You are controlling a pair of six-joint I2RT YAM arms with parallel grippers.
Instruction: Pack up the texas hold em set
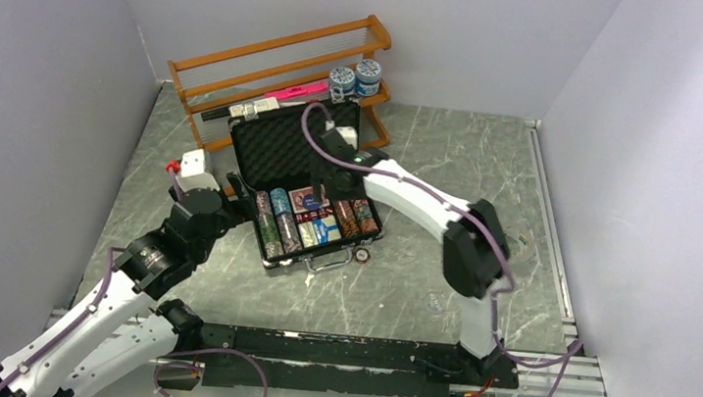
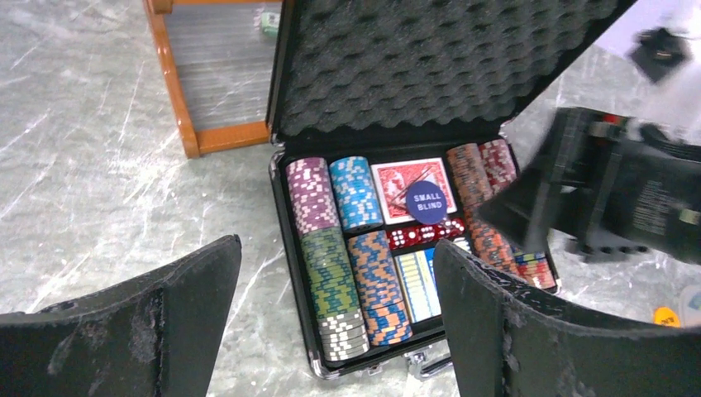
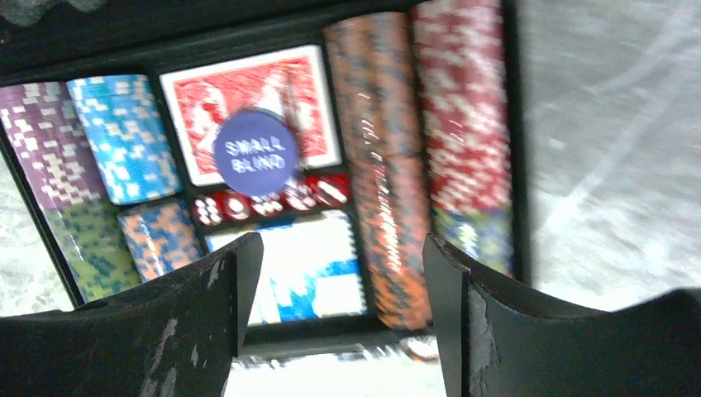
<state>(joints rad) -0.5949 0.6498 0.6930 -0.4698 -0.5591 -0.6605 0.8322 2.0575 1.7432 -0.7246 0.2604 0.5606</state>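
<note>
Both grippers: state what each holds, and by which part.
Nothing is held. The left gripper and right gripper both show open, empty jaws. The Small Blind button lies free on the red deck in the briefcase.

The briefcase (image 1: 304,189) is set open on the table (image 1: 489,164), lid raised toward the back, with the rack (image 1: 272,70) standing just behind it and two jars (image 1: 368,75) placed on the rack's right end. Inside, chip stacks (image 2: 331,248) are laid in columns at left and right; between them a card deck (image 2: 388,178) is placed at the rear, a button disc (image 2: 427,201) on it, a row of dice (image 2: 417,236) just before it, a second deck (image 2: 417,281) at the front. Another disc (image 1: 361,255) is noted on the table just beside the case's front right corner.
</note>
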